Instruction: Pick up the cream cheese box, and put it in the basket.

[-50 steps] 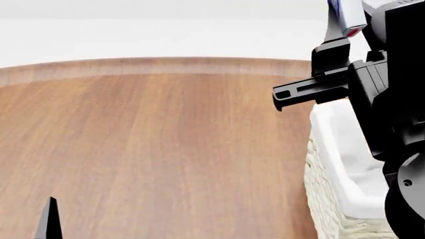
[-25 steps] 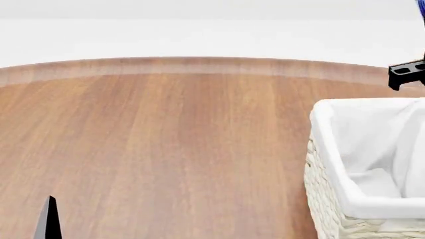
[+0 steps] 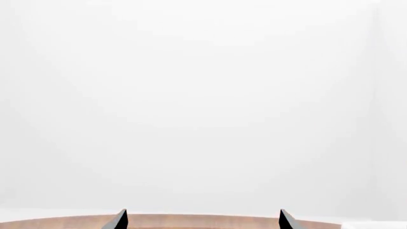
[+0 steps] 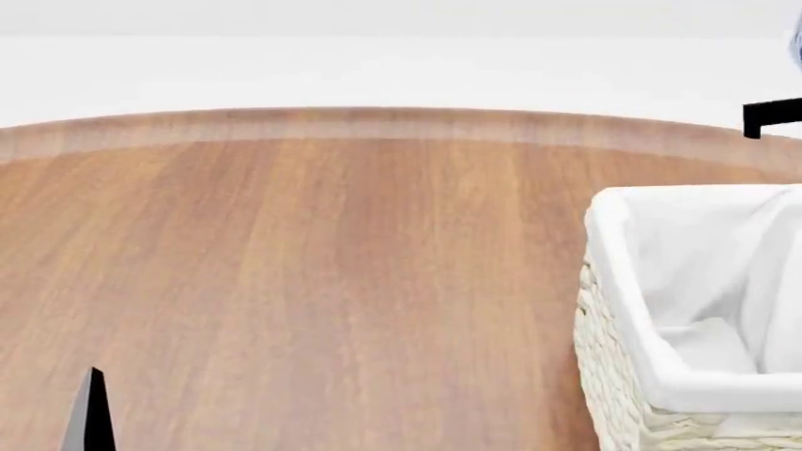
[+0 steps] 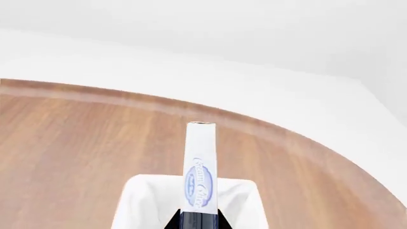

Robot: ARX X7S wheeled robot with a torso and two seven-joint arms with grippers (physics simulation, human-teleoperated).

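1. Box first — your right gripper (image 5: 198, 223) pinches the cream cheese box (image 5: 199, 167) on its thin edge, up above the basket (image 5: 143, 200).
2. Your left gripper (image 3: 200, 220) — its tips are wide apart, holding nothing, over the wooden table (image 4: 314, 272).

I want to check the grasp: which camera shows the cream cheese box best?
The right wrist view: the cream cheese box stands edge-on in the right pincer, above the basket. Head view shows only a sliver; left wrist view, none.
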